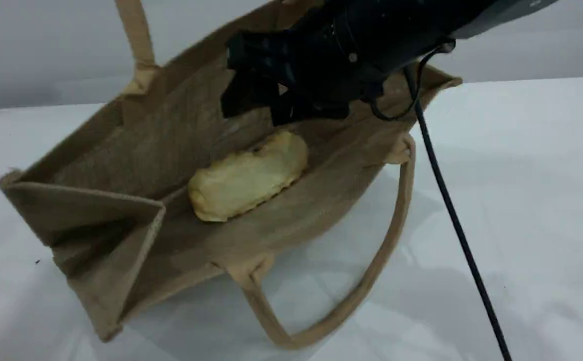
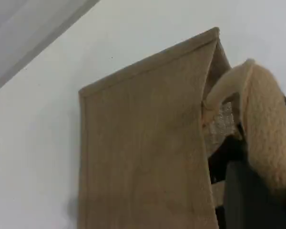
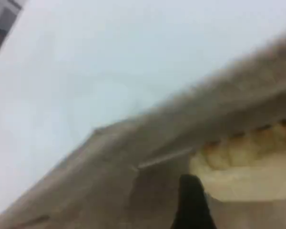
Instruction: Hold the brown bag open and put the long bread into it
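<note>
The brown bag [image 1: 121,150] lies tilted on the white table with its mouth gaping toward the camera. Inside it, on the lower wall, rests the long bread [image 1: 248,175], pale golden and oblong. Just above the bread, in the bag's mouth, hangs my right gripper [image 1: 261,108], open and apart from the loaf. The right wrist view shows one dark fingertip [image 3: 190,200] beside the bread [image 3: 248,167]. One tan handle [image 1: 138,35] runs up out of view. In the left wrist view that handle [image 2: 264,124] drapes over my left gripper [image 2: 248,195], which is shut on it beside the bag's wall [image 2: 143,143].
The bag's other handle [image 1: 371,271] lies in a loop on the table in front. A black cable [image 1: 451,210] hangs from the right arm down across the table [image 1: 522,175] to the right of the bag.
</note>
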